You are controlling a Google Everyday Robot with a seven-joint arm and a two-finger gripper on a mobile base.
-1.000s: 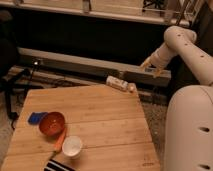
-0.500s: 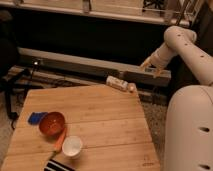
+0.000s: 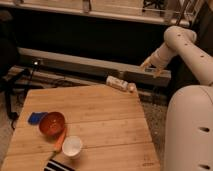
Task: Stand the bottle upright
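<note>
The bottle (image 3: 120,83) lies on its side at the far edge of the wooden table (image 3: 105,120), right of centre. It is whitish, and its tan cap points right. My gripper (image 3: 151,68) hangs in the air beyond the table's far right corner, above and to the right of the bottle and not touching it. Its two pale fingers stand apart with nothing between them. The white arm (image 3: 182,45) reaches in from the right.
On the table's left front part are a red bowl (image 3: 52,123), a blue object (image 3: 36,118), an orange stick-like item (image 3: 60,140), a white cup (image 3: 72,146) and a striped object (image 3: 60,166). My white body (image 3: 190,130) fills the right side. A grey ledge (image 3: 75,62) runs behind the table.
</note>
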